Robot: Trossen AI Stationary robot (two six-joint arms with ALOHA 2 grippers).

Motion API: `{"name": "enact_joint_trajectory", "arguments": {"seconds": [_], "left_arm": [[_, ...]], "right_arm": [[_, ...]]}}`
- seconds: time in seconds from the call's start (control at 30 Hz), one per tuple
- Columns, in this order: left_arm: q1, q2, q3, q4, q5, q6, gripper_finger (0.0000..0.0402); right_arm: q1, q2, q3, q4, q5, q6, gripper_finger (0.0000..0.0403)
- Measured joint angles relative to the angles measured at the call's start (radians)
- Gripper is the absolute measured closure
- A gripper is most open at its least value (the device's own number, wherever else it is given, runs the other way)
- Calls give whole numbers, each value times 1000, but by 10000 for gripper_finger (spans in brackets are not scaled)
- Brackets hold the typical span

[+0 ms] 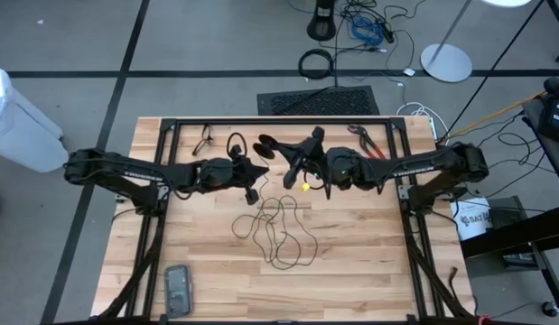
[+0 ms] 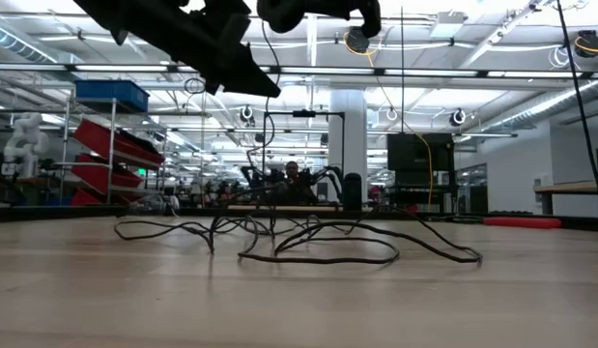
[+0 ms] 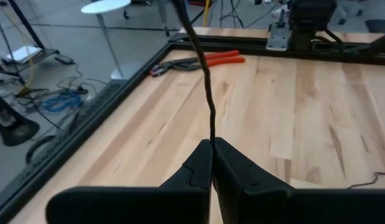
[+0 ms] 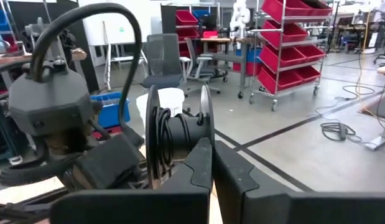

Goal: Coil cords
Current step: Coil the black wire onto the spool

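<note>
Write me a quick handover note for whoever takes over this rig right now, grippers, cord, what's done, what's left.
Left gripper: shut on the cord, raised over the table's middle.
Right gripper: shut, holding a spool with a few cord turns on it, facing the left arm.
Cord: most lies loose and tangled on the table.
Done: winding started.
Left: wind the rest.

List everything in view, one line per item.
cord: one, black, loose loops mid-table, one strand rising to the left claw
pliers: one, red-handled, far right of table
cable ring: one, black, far side of table
phone-like device: one, dark grey, near left edge
spool: one, black flanges wound with black cord, ahead of the right claw
table: one, pale wood, black frame
left claw: shut on cord, above table centre
right claw: shut, above far centre
</note>
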Motion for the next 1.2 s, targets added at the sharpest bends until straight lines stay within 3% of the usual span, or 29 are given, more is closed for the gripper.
{"name": "enact_joint_trajectory", "arguments": {"seconds": [0.27, 0.63, 1.2], "left_arm": [[0, 56, 0, 74, 79, -4, 389], [0, 66, 7, 121, 97, -6, 389], [-28, 65, 92, 110, 370, -107, 389]], "right_arm": [[1, 29, 0, 16, 102, -45, 403], [1, 95, -2, 40, 186, -79, 403], [-13, 127, -1, 47, 178, -89, 403]]}}
